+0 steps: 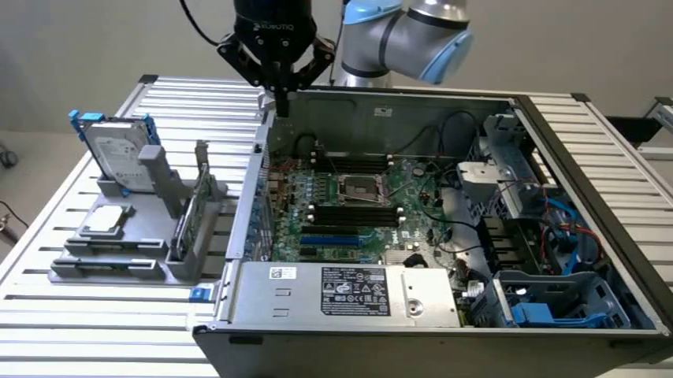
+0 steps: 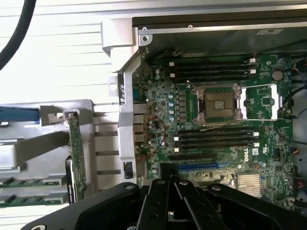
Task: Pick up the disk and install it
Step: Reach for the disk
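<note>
The disk (image 1: 113,153), a silver-grey hard drive with a white label in a blue carrier, stands upright in the grey holder (image 1: 147,236) at the exterior view's left. My gripper (image 1: 280,96) hangs shut and holds nothing. It is above the rear left corner of the open computer case (image 1: 263,157), to the right of the disk and well apart from it. In the wrist view my gripper (image 2: 169,184) has its black fingers pressed together over the motherboard (image 2: 216,120). A blue strip (image 2: 19,114) of the disk's carrier shows beside the holder.
A thin green circuit card (image 1: 195,213) stands upright in the holder, and a flat silver square chip (image 1: 105,220) lies to the left of it. Inside the case are the power supply (image 1: 336,287), cables and a blue drive bay (image 1: 547,303) at the front right. The slatted table (image 1: 105,315) surrounds everything.
</note>
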`<state>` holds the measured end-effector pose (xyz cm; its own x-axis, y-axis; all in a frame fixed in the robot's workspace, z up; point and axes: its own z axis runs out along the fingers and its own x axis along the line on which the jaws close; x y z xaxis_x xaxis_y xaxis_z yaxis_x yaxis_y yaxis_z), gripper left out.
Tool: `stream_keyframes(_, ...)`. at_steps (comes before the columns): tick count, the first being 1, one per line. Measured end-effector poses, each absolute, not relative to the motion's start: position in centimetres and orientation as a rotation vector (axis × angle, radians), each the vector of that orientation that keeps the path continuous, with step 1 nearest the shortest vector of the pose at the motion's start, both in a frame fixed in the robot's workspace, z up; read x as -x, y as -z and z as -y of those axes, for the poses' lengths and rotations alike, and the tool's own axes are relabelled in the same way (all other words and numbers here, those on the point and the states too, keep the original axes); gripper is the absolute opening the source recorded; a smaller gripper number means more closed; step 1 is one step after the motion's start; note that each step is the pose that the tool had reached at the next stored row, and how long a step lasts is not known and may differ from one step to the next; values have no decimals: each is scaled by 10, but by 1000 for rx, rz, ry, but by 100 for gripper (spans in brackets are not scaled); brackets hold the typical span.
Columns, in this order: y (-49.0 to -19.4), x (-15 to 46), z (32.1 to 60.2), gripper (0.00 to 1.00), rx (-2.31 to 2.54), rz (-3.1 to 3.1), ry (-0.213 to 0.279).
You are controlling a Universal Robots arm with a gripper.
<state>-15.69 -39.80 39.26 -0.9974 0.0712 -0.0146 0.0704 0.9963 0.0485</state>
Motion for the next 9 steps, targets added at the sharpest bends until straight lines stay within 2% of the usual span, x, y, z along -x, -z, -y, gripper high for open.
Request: stream_keyframes(9, -393, 198, 395, 11, -111, -3133, -75)
